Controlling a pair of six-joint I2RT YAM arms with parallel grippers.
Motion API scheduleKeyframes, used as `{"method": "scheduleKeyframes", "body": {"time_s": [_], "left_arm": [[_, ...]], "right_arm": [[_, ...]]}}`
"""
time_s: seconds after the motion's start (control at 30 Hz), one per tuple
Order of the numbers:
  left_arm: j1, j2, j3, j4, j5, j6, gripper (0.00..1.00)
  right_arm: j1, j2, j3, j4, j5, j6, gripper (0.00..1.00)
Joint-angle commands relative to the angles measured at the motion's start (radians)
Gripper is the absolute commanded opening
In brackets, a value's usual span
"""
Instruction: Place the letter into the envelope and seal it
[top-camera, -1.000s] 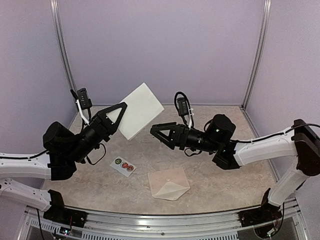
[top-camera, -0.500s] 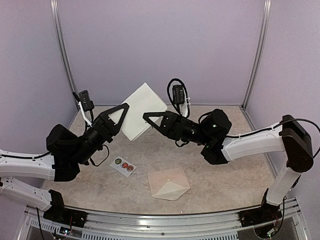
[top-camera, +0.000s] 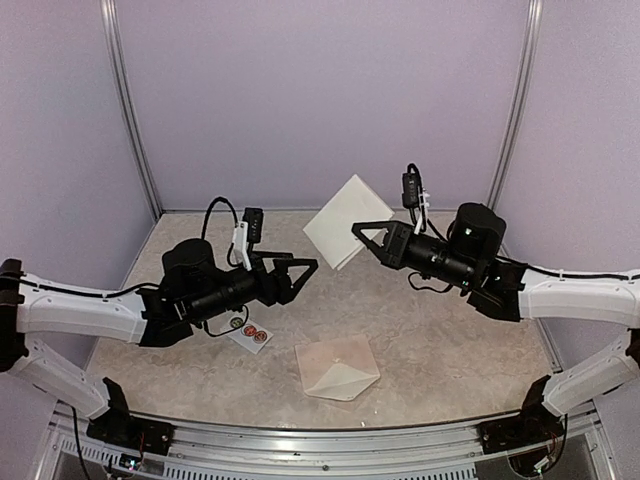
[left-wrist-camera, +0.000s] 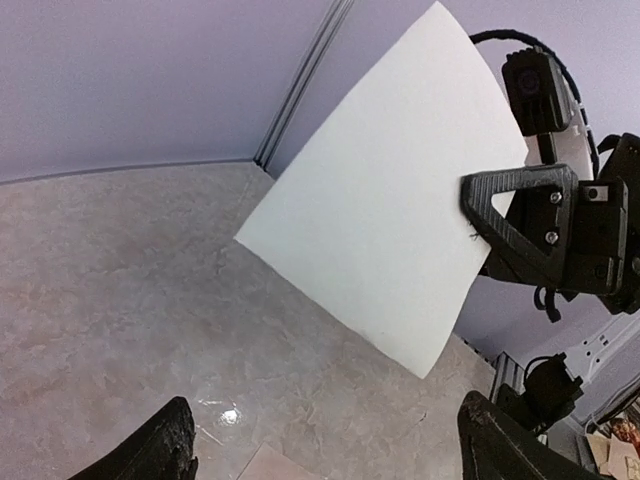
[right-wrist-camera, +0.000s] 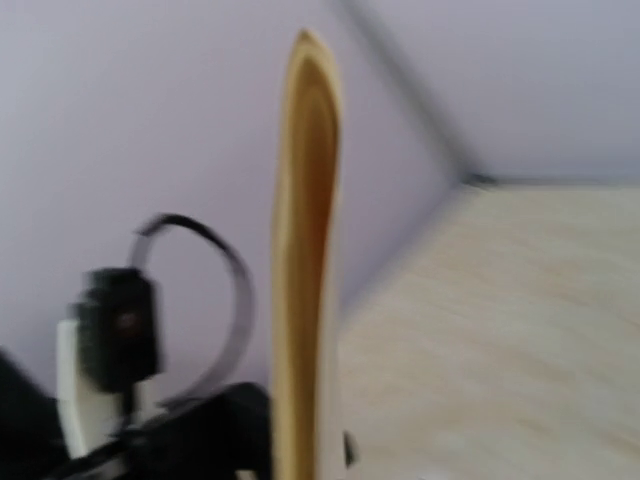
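The letter (top-camera: 344, 220) hangs in the air above the back of the table, its plain white back facing the top camera. My right gripper (top-camera: 358, 232) is shut on the letter's lower right edge. In the left wrist view the letter (left-wrist-camera: 385, 220) fills the upper middle, with the right gripper's fingers (left-wrist-camera: 520, 215) clamped on its right side. In the blurred right wrist view the letter (right-wrist-camera: 305, 270) shows edge-on. My left gripper (top-camera: 303, 278) is open and empty, below and left of the letter. The envelope (top-camera: 338, 368) lies flat near the table's front.
A small white sticker strip (top-camera: 248, 333) lies on the marble table (top-camera: 440, 350) under the left arm. Purple walls and metal corner posts (top-camera: 130, 110) enclose the back and sides. A corner of the envelope (left-wrist-camera: 265, 465) peeks in between the left fingers.
The letter passed from the left gripper to the right. The left gripper opened and drew back lower. The right gripper shut on the sheet and carried it to the right.
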Motion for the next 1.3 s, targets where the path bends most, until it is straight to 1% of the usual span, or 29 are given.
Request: {"method": "scheduleKeyframes", "body": {"time_s": [0.0,0.1,0.3,0.43,0.6,0.77,0.93,1.13,1.27], "left_arm": [[0.019,0.236,0.128,-0.059,0.212,-0.007,0.86],[0.023,0.395,0.231,-0.074,0.318,-0.015,0.86],[-0.008,0.639,0.411,-0.176,0.413,0.011,0.86],[-0.015,0.744,0.501,-0.258,0.442,0.029,0.86],[-0.018,0.827,0.559,-0.322,0.469,0.047,0.87],[-0.015,0.859,0.564,-0.360,0.461,0.048,0.87],[0.007,0.836,0.499,-0.378,0.373,0.038,0.87],[0.032,0.721,0.369,-0.366,0.244,0.024,0.88],[0.035,0.640,0.289,-0.369,0.202,0.015,0.88]], "right_arm": [[-0.066,-0.087,-0.096,-0.308,0.110,-0.040,0.00],[-0.078,-0.163,-0.137,-0.344,0.136,-0.048,0.00],[-0.083,-0.280,-0.197,-0.412,0.226,-0.035,0.00],[-0.085,-0.327,-0.212,-0.460,0.277,-0.030,0.00],[-0.086,-0.367,-0.216,-0.502,0.322,-0.029,0.00],[-0.088,-0.374,-0.208,-0.522,0.342,-0.027,0.00],[-0.089,-0.369,-0.200,-0.523,0.339,-0.026,0.00],[-0.089,-0.358,-0.194,-0.521,0.335,-0.031,0.00],[-0.089,-0.354,-0.191,-0.523,0.335,-0.032,0.00]]}}
